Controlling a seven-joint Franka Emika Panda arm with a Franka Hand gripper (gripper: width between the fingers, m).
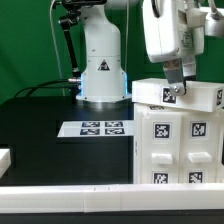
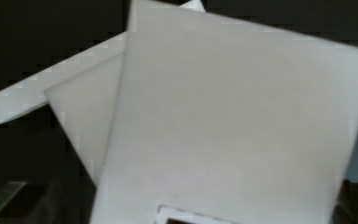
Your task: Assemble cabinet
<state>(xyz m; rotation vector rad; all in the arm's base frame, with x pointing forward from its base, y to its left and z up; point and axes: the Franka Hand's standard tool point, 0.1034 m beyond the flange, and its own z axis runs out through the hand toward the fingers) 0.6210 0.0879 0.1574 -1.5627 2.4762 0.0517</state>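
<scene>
Exterior view: white cabinet (image 1: 178, 140) standing at the four o'clock part of the frame, on the black bench (image 1: 45, 125). Front face divided into raised blocks, each with a square black-and-white tag; two large tags in the upper row, smaller ones lower down near the frame edge. A separate-looking top panel lying across the body, with one tag near its middle and another at its three o'clock end.

Arm coming down from twelve o'clock, ending in the fingers (image 1: 173, 89) right at the cabinet's top panel, touching or just above the tag there. Fingers spread open, though tips merge with the dark tag and the panel edge.

Marker board (image 1: 96, 128) flat on the bench at about nine o'clock from the cabinet, reaching right up to its side. White robot base (image 1: 101, 62) behind the board, toward eleven o'clock, with a bluish glow at its foot. White rail (image 1: 70, 197) running along the six o'clock edge of the frame.

Wrist view: large plain white panel (image 2: 220, 120) filling most of the picture, tilted, with a second narrower white piece jutting out toward nine o'clock. Corner of a tag (image 2: 190, 214) peeking in at six o'clock. Fingers themselves not made out here.
</scene>
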